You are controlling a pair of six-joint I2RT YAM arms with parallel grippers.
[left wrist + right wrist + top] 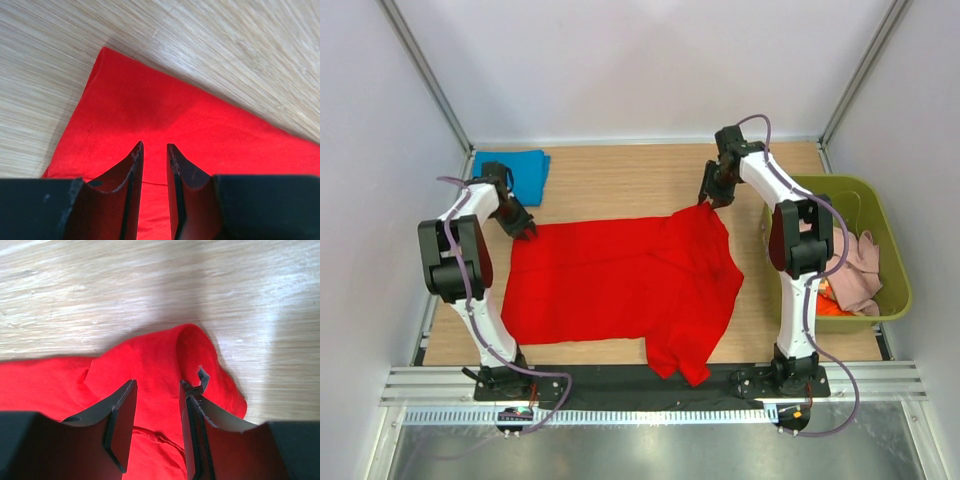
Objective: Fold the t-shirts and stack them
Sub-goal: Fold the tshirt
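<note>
Now | left jaws narrow, over red t-shirt (620, 285) corner | right jaws apart, over its bunched edge

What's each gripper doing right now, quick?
Left gripper: jaws narrowly open over a corner of the red t-shirt, nothing pinched.
Right gripper: jaws open, straddling a bunched fold of the same shirt, not clamping it.

Bright red cloth t-shirt (610, 285) spread on pale wooden table (620, 180), right side rumpled. Left gripper (527, 230) at its far-left corner, right gripper (706, 203) at far-right edge. Folded blue cloth t-shirt (517, 172) far left.
</note>
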